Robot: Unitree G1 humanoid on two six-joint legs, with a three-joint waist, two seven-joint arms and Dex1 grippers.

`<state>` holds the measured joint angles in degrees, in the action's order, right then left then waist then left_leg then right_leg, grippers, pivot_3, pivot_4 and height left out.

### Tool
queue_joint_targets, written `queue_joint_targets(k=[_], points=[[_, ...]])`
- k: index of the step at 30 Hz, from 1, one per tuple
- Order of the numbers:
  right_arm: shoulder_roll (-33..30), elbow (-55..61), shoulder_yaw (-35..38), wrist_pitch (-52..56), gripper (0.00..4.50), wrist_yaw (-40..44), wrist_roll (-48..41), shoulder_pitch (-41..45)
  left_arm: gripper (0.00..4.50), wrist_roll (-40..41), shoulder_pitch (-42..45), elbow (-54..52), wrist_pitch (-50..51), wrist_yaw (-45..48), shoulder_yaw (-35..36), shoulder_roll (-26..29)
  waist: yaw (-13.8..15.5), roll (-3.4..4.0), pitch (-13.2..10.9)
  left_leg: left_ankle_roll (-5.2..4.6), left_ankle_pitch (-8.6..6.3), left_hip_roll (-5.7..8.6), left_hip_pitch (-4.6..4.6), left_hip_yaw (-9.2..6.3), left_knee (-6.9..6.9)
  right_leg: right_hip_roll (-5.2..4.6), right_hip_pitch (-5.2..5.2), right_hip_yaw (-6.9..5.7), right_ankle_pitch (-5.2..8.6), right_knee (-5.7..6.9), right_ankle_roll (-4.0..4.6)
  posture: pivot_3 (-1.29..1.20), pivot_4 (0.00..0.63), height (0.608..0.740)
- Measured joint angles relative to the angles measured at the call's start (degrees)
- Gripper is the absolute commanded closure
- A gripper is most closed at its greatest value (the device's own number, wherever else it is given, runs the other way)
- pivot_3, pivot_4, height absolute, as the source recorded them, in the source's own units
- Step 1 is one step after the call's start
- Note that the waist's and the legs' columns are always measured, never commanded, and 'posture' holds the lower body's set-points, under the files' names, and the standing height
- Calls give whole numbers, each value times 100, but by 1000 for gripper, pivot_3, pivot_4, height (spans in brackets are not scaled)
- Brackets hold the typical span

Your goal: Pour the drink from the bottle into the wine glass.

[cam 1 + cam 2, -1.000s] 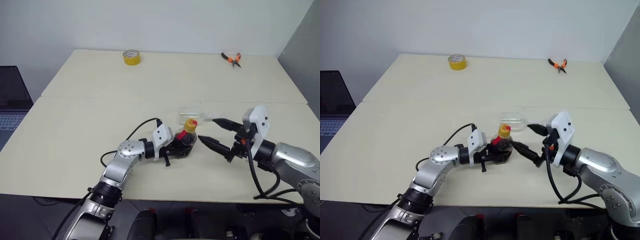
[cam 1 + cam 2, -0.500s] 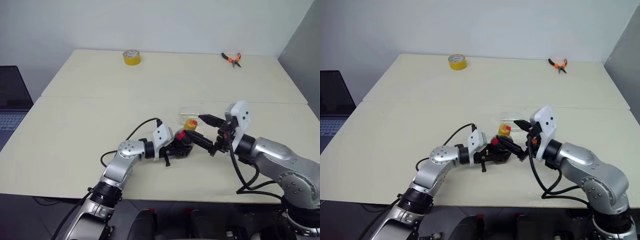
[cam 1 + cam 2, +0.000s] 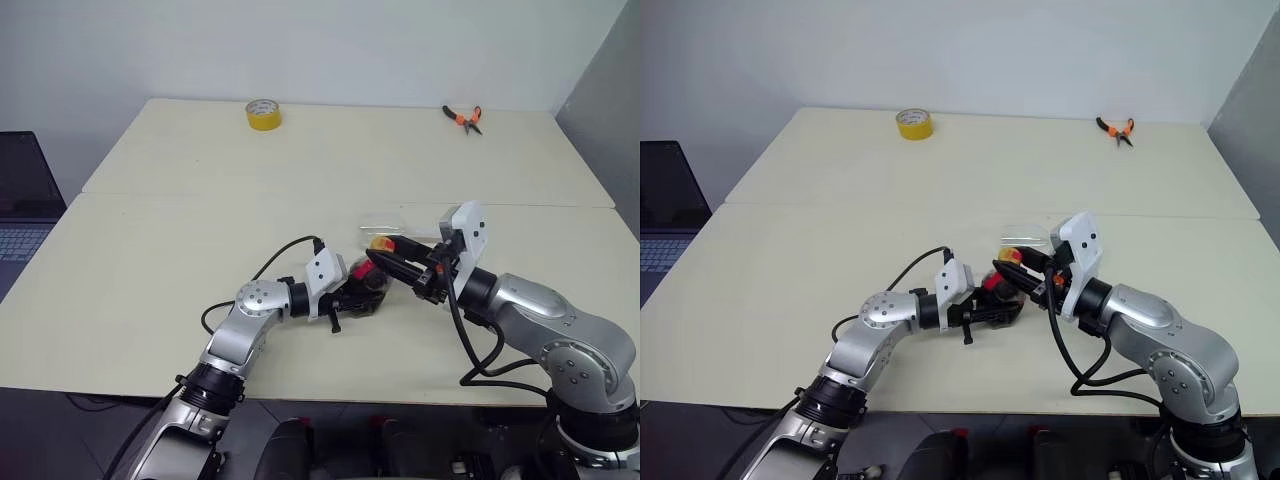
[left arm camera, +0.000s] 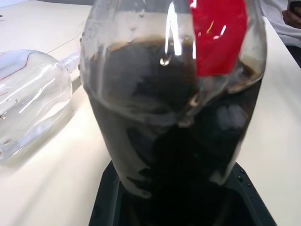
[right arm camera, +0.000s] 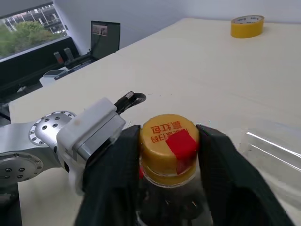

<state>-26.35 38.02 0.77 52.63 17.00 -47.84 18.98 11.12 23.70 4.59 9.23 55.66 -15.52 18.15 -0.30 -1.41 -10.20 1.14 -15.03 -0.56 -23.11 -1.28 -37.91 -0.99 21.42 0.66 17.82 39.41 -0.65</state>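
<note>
Clamped shut by the left gripper point(image 3: 362, 298) is the body of the small clear plastic bottle point(image 3: 372, 277) of dark drink. At its orange-yellow cap point(image 5: 168, 143) the right gripper point(image 5: 169, 155) has narrowed from wide open, fingers against both sides. Behind the bottle, the clear wine glass point(image 4: 33, 99) lies sideways.

bottle point(image 4: 174, 108) base hidden in left claw point(image 3: 362, 297), wine glass point(image 4: 33, 101) cut off at edge
</note>
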Motion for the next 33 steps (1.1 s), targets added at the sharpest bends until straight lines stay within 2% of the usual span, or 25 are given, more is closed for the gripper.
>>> queue_joint_targets(k=[5, 13, 16, 21, 29, 33], points=[[159, -27, 42, -3, 3208, -39, -68, -3, 3599, 2, 0, 1, -44, -4, 21, 1, -1, 0, 0, 0, 0, 0, 0, 0, 0, 0, 0, 0, 0, 0, 0, 0, 150, 740], [766, -128, 309, -77, 3246, -305, -496, -105, 3600, 14, -2, -2, -112, 2, 30, -13, -3, 1, 0, 0, 0, 0, 0, 0, 0, 0, 0, 1, 0, 1, 0, 0, 150, 740], [767, -91, 298, -197, 3249, -360, -450, -154, 3600, 6, -4, -2, -111, 1, -12, -21, -3, 1, 0, 0, 0, 0, 0, 0, 0, 0, 1, 0, 0, 1, 0, 0, 150, 740], [362, 53, 374, -714, 3261, -419, 300, -328, 3600, 4, -14, -2, -111, -10, -15, -32, 0, 0, 0, 0, 0, 1, -1, 0, 0, 0, 1, 0, 0, -1, 0, 0, 150, 740], [-397, 29, 1365, -1580, 3261, -52, 1195, -1899, 3600, 19, -93, -23, -77, -115, -4, -70, 17, 2, 1, 0, 0, 1, 1, 1, 3, -1, -3, -1, 1, -3, -1, 0, 150, 740], [-541, -430, 1405, -1983, 3261, 208, 1800, -2738, 3600, 20, -96, -28, -75, -107, -5, -72, 8, 3, 2, 0, 0, 0, 6, 7, 4, 1, -3, 7, 1, 1, -1, 0, 150, 740]])
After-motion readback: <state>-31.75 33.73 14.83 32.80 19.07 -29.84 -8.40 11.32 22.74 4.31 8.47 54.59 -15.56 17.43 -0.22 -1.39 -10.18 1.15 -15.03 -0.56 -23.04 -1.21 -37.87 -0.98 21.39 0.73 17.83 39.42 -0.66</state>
